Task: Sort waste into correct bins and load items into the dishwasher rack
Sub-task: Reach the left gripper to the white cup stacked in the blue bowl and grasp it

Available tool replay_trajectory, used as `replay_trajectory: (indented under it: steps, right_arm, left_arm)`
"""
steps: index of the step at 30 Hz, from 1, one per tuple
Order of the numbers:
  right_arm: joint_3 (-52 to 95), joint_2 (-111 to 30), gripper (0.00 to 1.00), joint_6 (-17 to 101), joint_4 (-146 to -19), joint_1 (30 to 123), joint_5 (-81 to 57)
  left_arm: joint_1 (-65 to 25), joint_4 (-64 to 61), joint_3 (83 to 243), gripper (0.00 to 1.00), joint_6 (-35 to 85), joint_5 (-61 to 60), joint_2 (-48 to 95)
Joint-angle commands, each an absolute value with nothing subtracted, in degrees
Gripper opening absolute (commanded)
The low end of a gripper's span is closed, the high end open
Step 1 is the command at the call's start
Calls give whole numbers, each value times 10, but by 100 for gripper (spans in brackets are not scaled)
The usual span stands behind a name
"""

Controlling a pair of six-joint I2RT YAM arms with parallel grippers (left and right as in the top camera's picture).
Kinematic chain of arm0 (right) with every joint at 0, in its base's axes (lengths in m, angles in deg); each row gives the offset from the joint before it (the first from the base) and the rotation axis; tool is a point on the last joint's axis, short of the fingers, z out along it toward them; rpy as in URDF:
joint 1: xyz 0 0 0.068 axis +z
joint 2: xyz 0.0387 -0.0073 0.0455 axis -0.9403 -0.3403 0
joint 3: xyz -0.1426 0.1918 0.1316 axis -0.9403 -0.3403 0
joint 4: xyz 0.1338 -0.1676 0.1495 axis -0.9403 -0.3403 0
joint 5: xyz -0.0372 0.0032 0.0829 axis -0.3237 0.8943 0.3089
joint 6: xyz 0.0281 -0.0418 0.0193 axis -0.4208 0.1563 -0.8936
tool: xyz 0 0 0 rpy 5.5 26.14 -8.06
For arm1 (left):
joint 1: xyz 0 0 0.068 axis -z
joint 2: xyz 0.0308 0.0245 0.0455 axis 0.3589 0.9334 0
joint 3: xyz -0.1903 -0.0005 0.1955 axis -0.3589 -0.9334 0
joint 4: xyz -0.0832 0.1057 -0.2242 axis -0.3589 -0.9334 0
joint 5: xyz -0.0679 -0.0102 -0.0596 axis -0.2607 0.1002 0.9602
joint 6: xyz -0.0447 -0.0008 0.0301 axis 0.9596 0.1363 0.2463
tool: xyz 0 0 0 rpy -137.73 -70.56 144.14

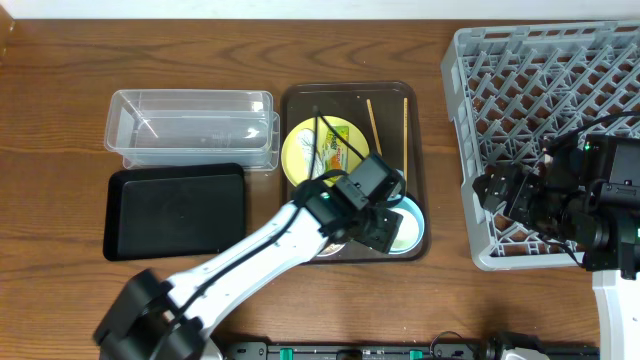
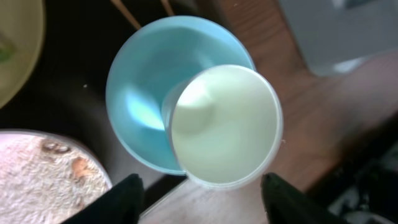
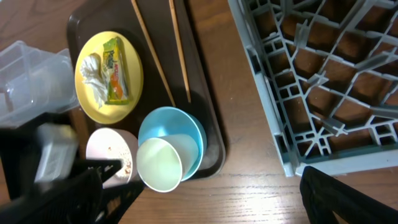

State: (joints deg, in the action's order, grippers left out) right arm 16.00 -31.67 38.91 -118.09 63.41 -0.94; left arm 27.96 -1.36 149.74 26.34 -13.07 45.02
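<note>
My left gripper is open and empty, hovering just above the light-blue bowl. The small white cup lies tilted inside that bowl. The white bowl with rice-like grains sits beside it. The pale-yellow plate carries the yellow-green wrapper and the white crumpled scrap. Two chopsticks lie beside the plate. My right gripper is open and empty at the grey dishwasher rack's front left corner.
All dishes sit on a brown serving tray. The clear plastic tub and the black tray stand left of it. The left arm reaches in from the front edge across the tray's near left corner.
</note>
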Motion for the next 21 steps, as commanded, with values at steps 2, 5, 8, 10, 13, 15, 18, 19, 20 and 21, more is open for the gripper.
replay_trajectory:
  steps: [2, 5, 8, 10, 13, 15, 18, 19, 20, 21]
  right_arm:
    - [172, -311, 99, 405, -1184, 630, -1]
    - [172, -311, 99, 405, -1183, 630, -1]
    - [172, -311, 99, 405, -1183, 630, -1]
    - [172, -311, 99, 405, -1183, 630, -1]
    - [172, -311, 99, 405, -1183, 630, -1]
    - [172, -311, 99, 405, -1183, 630, -1]
    - [172, -311, 99, 421, -1183, 630, 0]
    - [172, -311, 99, 431, -1183, 630, 0]
    - [172, -311, 99, 440, -1183, 630, 0]
    - [172, -311, 99, 447, -1182, 630, 1]
  left_arm:
    - [280, -9, 1509, 47, 273, -154, 486]
    - [280, -1, 1509, 39, 273, -154, 498]
    - [280, 7, 1509, 25, 273, -154, 500]
    - [280, 8, 1509, 13, 273, -154, 500]
    - [279, 7, 1509, 6, 273, -153, 495]
    - [278, 5, 1511, 6, 273, -153, 483]
    - [266, -16, 1527, 6, 273, -153, 446]
    - [259, -23, 1534, 6, 273, -153, 427]
    - [250, -29, 1539, 6, 273, -153, 410]
    - [238, -35, 1544, 6, 273, -150, 389]
